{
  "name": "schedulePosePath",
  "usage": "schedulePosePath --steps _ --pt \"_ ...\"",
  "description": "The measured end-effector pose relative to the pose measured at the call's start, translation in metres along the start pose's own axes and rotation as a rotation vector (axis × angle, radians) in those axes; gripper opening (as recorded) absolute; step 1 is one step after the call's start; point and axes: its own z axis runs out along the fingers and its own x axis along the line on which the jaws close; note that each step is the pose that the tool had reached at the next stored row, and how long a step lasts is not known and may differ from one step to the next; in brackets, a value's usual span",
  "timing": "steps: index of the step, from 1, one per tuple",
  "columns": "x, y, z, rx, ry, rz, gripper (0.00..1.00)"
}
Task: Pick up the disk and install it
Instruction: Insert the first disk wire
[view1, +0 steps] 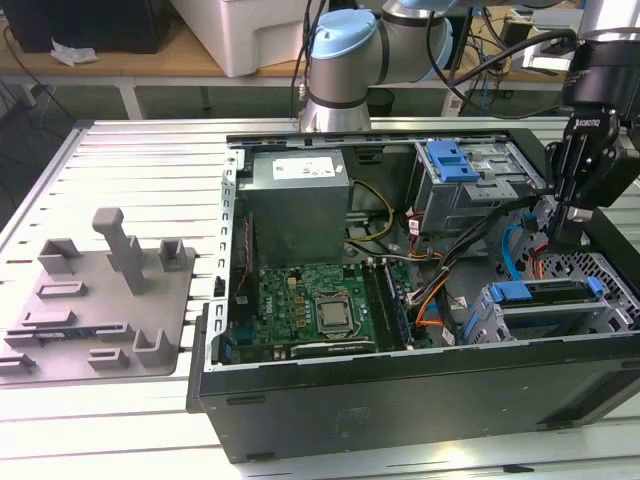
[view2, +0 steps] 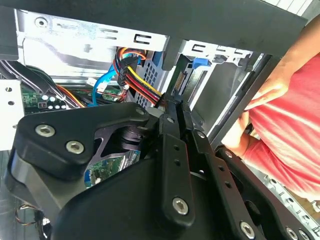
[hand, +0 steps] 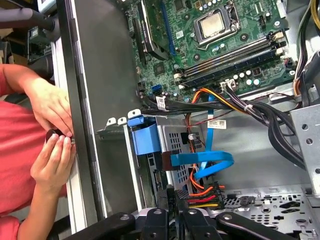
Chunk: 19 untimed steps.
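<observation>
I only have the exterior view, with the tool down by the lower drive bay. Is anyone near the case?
Observer: Yes. In the first wrist view a person's hands hold a small dark round thing at the case rim.
Operator: And what's closest to the tool?
Observer: In the second wrist view it sits at the end of a bundle of red, yellow and black wires.

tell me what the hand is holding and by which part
The hand looks shut on the power plug, pinched at its black end where the coloured wires enter.
</observation>
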Motion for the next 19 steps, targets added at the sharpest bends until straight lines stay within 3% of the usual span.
schedulePosePath --steps 3,4,8,12,15,19 --pt "0.0 0.0 0.0 0.0002 0.0 0.0 0.19" --pt "0.0 0.0 0.0 0.0001 -0.0001 0.0 0.25" --pt "0.0 0.0001 0.0 0.0052 -0.0033 0.003 0.25" --pt "-0.0001 0.001 0.0003 0.0458 -0.0136 0.026 0.25" --pt "-0.0002 0.0023 0.0007 0.0709 -0.02 0.041 0.25" --pt "-0.0002 0.004 0.0015 0.0901 -0.0249 0.053 0.25"
